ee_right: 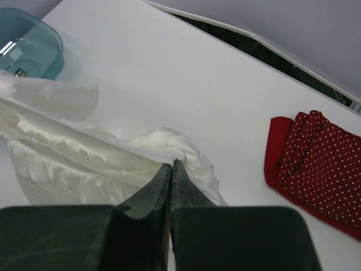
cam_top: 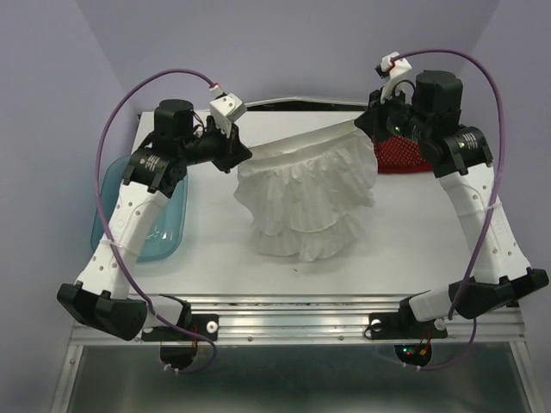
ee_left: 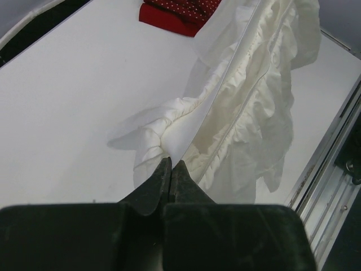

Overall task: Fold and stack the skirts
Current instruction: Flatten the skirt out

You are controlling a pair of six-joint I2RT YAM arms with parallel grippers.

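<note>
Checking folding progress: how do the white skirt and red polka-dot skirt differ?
The white skirt is plain and ruffled; the red polka-dot skirt is dotted. The white skirt is stretched between the left tool and right tool, both shut on it; the red polka-dot skirt lies untouched on the table. The white one is spread out, the red one looks folded. Both are soft cloth.

one high rear overhead, two close wrist views facing each other, white skirt (cam_top: 310, 202) common

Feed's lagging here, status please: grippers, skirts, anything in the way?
Left gripper and right gripper shut on white skirt, stretched between them by its top edge. Red dotted skirt folded at right. Teal tub at left, apart from cloth.
</note>
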